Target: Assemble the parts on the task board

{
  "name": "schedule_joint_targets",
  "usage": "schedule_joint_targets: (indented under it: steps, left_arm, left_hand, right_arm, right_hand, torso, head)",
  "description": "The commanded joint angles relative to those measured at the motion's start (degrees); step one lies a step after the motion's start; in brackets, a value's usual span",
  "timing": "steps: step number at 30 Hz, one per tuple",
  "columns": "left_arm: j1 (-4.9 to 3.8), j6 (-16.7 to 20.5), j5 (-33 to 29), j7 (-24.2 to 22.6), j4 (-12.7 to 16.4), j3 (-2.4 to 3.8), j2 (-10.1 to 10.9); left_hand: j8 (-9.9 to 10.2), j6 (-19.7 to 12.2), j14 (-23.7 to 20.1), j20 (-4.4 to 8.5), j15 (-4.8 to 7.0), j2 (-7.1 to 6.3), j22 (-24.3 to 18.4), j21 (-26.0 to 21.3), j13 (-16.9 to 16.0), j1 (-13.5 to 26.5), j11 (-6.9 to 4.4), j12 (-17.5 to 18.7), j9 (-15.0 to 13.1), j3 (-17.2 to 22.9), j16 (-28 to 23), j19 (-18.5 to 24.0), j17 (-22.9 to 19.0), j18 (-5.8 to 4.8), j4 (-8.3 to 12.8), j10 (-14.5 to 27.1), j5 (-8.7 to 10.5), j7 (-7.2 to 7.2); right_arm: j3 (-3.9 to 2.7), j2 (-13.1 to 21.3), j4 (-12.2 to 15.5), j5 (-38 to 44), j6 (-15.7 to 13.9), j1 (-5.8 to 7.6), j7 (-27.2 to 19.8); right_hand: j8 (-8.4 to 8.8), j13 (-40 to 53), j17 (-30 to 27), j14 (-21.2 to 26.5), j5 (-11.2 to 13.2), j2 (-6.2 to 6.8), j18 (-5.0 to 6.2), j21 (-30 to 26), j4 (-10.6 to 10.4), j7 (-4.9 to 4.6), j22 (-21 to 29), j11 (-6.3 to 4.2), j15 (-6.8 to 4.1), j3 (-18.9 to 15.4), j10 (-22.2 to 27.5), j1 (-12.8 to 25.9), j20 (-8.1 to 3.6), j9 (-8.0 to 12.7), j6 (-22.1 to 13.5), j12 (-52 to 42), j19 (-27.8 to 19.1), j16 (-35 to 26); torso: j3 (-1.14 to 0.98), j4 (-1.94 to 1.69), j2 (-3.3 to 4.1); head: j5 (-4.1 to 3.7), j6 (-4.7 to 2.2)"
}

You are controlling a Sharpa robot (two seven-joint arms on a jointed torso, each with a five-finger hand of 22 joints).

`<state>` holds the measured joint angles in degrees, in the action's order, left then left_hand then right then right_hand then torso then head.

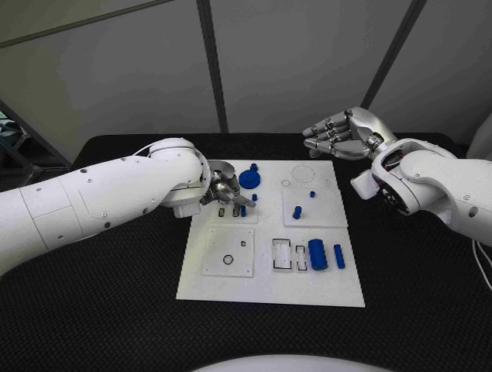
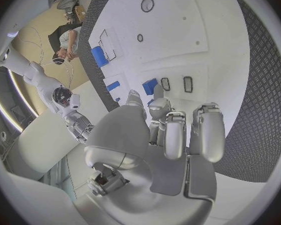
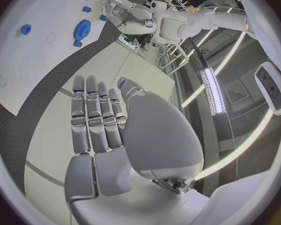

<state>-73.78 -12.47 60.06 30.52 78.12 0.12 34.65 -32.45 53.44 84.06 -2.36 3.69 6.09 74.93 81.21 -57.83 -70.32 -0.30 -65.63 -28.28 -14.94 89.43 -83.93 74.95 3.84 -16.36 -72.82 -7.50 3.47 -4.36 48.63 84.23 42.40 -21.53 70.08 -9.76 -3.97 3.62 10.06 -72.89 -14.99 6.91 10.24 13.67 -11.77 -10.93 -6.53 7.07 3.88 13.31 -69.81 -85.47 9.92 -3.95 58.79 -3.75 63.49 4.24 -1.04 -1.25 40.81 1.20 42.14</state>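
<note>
The white task board [image 1: 313, 288] lies in the middle of the black table. My left hand [image 1: 223, 192] hovers low over its far left part, beside the blue gear [image 1: 251, 180]. In the left wrist view its thumb and a finger [image 2: 158, 96] hold nothing above a small blue part [image 2: 150, 86] next to two narrow slots [image 2: 188, 83]. My right hand [image 1: 341, 133] is raised beyond the board's far right corner, fingers together and holding nothing; in the right wrist view that hand [image 3: 106, 125] is bare too. Two blue blocks [image 1: 326, 254] lie at the near right beside rectangular frames.
Small blue pegs [image 1: 296, 211] stand on the board's right half. A clear plate with a ring [image 1: 230, 253] sits at the near left. The black table [image 1: 424, 310] runs wide around the board, with grey wall panels behind it.
</note>
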Motion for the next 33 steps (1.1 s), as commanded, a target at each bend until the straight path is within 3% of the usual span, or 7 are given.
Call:
schedule_joint_targets:
  steps: [1, 16, 33]
  left_arm:
    - [-0.11, -1.23, 0.4, 0.53, -0.22, -0.01, -0.23]
    - [-0.11, -1.69, -0.29, 0.46, -0.61, -0.04, -0.52]
    - [-0.11, -2.64, -0.61, 0.52, -0.8, -0.04, -0.66]
  left_hand:
    - [-0.29, -0.42, 5.84, 0.35, 0.37, 0.06, 1.8, 0.35, -0.05, -0.58, -0.23, -0.21, -0.16, 0.06, 0.34, -1.71, 14.76, -1.16, 0.31, -0.32, -0.33, 0.12]
    - [-1.21, -1.54, 5.84, 0.38, 0.41, 1.17, 2.23, 0.47, -0.05, -4.27, -0.27, -0.09, -2.4, 1.91, 0.34, -1.75, 14.76, -1.21, 1.85, -0.21, -0.57, 0.09]
    - [-1.48, -1.7, 5.91, 0.41, 0.45, 0.85, 2.69, 0.71, -0.34, -5.41, -0.34, -0.28, -3.13, 2.48, 0.49, -1.86, 14.95, -1.29, 2.62, -0.38, -0.48, 0.01]
  right_arm:
    - [-0.04, -0.16, -0.01, 0.14, -0.02, 0.11, 0.04]
    - [-0.03, -0.46, -0.22, 0.14, 0.5, 0.1, 0.32]
    - [-0.03, -0.65, -0.36, 0.14, 0.33, 0.09, 0.1]
  right_hand:
    - [0.22, -0.04, -0.05, -0.03, -0.32, 0.04, 0.26, -0.38, 0.3, -0.28, 0.06, 0.13, 0.28, 0.04, 0.25, 0.39, 0.16, 0.05, -0.06, 0.12, 0.38, -0.26]
    - [0.21, -0.03, -0.18, -0.01, -0.57, -0.06, 0.25, -0.58, 0.28, -0.29, 0.2, 0.15, 0.31, 0.11, 0.3, 0.53, 0.19, 0.04, -0.08, 0.11, 0.42, -0.36]
    - [0.17, 0.0, -0.36, -0.03, -0.95, -0.1, 0.28, -0.83, 0.52, -0.25, 0.39, 0.09, 0.28, 0.3, 0.22, 0.4, 0.18, 0.02, -0.06, 0.04, 0.55, -0.44]
  torso:
    - [0.0, -0.04, 0.06]
    - [-0.01, -0.02, 0.0]
    - [0.01, 0.0, 0.03]
  head:
    - [0.01, 0.06]
    - [0.06, 0.4]
    - [-0.04, 0.42]
